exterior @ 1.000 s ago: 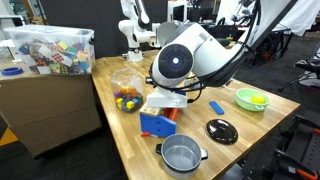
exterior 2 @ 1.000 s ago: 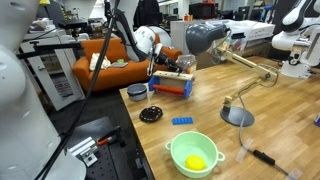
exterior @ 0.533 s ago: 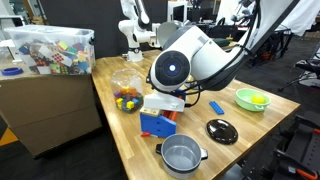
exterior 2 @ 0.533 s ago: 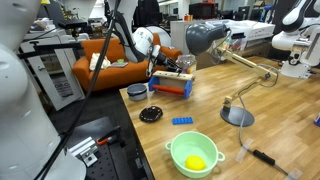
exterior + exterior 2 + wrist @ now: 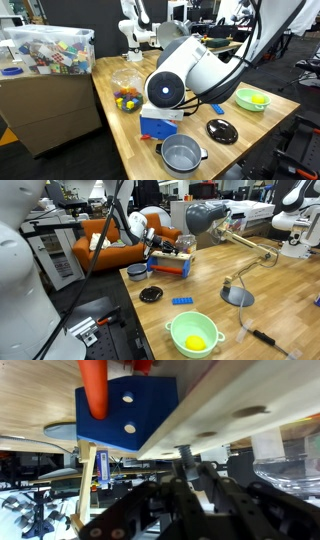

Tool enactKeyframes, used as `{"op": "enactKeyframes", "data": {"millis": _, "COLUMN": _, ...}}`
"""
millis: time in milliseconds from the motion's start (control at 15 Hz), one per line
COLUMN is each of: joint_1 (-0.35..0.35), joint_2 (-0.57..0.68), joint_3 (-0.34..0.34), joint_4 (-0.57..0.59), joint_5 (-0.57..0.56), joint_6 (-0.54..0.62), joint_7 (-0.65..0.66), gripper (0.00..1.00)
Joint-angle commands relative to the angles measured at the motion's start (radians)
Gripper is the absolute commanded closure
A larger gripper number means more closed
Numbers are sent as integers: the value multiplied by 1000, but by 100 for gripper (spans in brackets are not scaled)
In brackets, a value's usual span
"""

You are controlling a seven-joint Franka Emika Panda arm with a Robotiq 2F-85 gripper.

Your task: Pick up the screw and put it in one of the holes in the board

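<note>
The end effector is a dark blur, and the board runs off the view's edge

arm: white rounded shells | joint cap: round, black | cables: black | gripper: black, metal

Premises: a robotics laboratory in an open-plan hall. Evidence: a white robot arm is mounted at the far end of the wooden table. Workbenches and dark office chairs fill the background. Also present are an orange sofa, a desk lamp and a cardboard box carrying a clear bin of toy blocks.
</note>
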Motion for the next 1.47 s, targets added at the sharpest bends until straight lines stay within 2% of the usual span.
{"op": "enactKeyframes", "data": {"millis": 0, "joint_1": 2, "joint_2": 30, "joint_3": 10, "joint_4": 27, "joint_5": 5, "joint_6": -62, "joint_7": 12, "gripper": 88}}
{"op": "enactKeyframes", "data": {"millis": 67, "joint_1": -2, "joint_2": 36, "joint_3": 12, "joint_4": 33, "joint_5": 11, "joint_6": -63, "joint_7": 9, "gripper": 61}}
{"op": "enactKeyframes", "data": {"millis": 133, "joint_1": -7, "joint_2": 42, "joint_3": 15, "joint_4": 38, "joint_5": 17, "joint_6": -56, "joint_7": 4, "gripper": 51}}
{"op": "enactKeyframes", "data": {"millis": 600, "joint_1": -20, "joint_2": 46, "joint_3": 20, "joint_4": 43, "joint_5": 40, "joint_6": -34, "joint_7": -1, "gripper": 4}}
{"op": "enactKeyframes", "data": {"millis": 733, "joint_1": -23, "joint_2": 38, "joint_3": 19, "joint_4": 39, "joint_5": 42, "joint_6": -32, "joint_7": -4, "gripper": 0}}
{"op": "enactKeyframes", "data": {"millis": 1400, "joint_1": -38, "joint_2": -3, "joint_3": 16, "joint_4": 56, "joint_5": 35, "joint_6": -24, "joint_7": -7, "gripper": 0}}
